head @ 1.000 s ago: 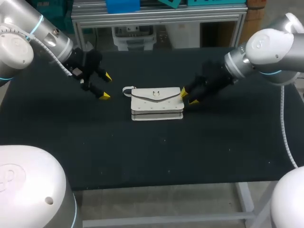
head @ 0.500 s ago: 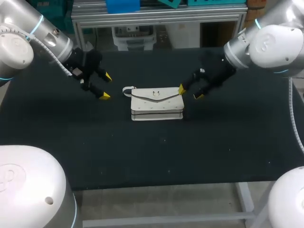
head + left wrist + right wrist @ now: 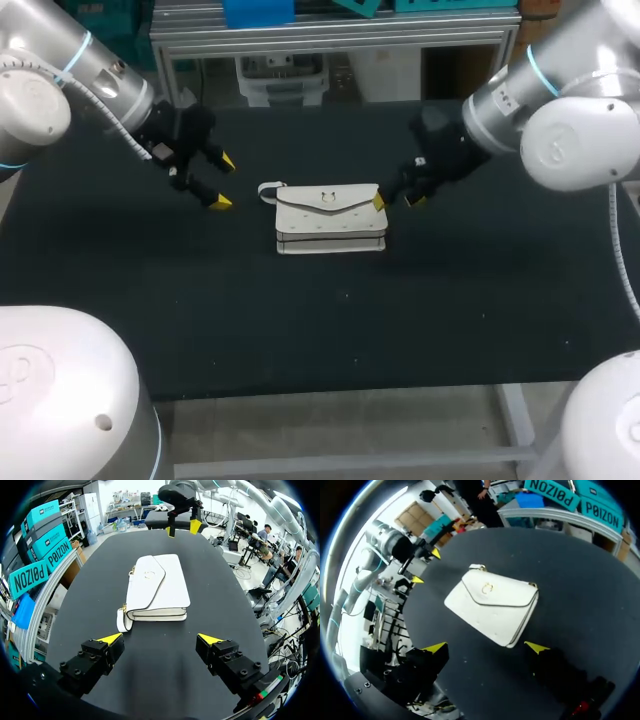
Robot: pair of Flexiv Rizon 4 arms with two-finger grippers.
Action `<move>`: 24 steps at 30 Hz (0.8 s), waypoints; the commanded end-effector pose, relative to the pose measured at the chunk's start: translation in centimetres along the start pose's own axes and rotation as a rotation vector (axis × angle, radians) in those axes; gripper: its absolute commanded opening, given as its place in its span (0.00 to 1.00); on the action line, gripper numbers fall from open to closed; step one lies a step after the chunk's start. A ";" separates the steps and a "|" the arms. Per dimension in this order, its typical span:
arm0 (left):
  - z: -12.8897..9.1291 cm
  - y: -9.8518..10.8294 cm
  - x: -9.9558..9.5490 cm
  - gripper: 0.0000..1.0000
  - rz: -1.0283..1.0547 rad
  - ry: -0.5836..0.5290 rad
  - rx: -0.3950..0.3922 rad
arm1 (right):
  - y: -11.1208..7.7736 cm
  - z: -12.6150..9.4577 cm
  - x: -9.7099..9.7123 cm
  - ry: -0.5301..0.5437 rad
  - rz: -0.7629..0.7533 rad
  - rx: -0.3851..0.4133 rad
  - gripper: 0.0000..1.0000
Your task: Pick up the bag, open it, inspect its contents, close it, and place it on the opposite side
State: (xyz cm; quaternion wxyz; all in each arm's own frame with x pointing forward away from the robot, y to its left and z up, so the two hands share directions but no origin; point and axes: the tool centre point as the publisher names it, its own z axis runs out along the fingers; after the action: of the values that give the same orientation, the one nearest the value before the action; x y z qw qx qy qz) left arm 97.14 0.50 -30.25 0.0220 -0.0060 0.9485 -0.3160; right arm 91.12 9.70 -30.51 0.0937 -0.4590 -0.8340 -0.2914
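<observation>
Head view: the white bag lies flat near the middle of the dark desk, with its flap closed. The left gripper hangs open beside the bag's strap end, apart from it. The right gripper is open at the other end; one yellow tip seems to touch the bag's edge, but I cannot be sure. Left wrist view: the bag is ahead of the open fingers, not between them. Right wrist view: the bag lies ahead of the spread fingers, one corner near one tip.
</observation>
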 end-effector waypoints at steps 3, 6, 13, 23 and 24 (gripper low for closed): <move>0.8 -1.0 0.6 1.00 0.104 -0.059 0.040 | 0.0 1.8 1.4 -0.115 -0.275 0.018 1.00; 1.2 -1.7 0.6 1.00 0.147 -0.095 0.046 | -0.5 2.7 1.2 -0.133 -0.367 0.025 1.00; 1.6 -3.2 0.7 1.00 0.246 -0.098 0.027 | -1.4 3.3 1.2 -0.158 -0.610 0.048 1.00; 2.2 -4.4 0.8 1.00 0.320 -0.036 -0.003 | -2.4 3.0 0.7 -0.176 -0.832 0.099 1.00; 2.2 -4.4 0.8 1.00 0.320 -0.036 -0.003 | -2.4 3.0 0.7 -0.176 -0.832 0.099 1.00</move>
State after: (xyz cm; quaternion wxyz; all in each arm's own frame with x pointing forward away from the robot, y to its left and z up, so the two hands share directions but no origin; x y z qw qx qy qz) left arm 95.87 -4.31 -29.46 0.0985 0.1360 0.9367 -0.3074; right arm 89.42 10.90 -33.62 -0.0753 -0.1166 -0.9637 -0.2282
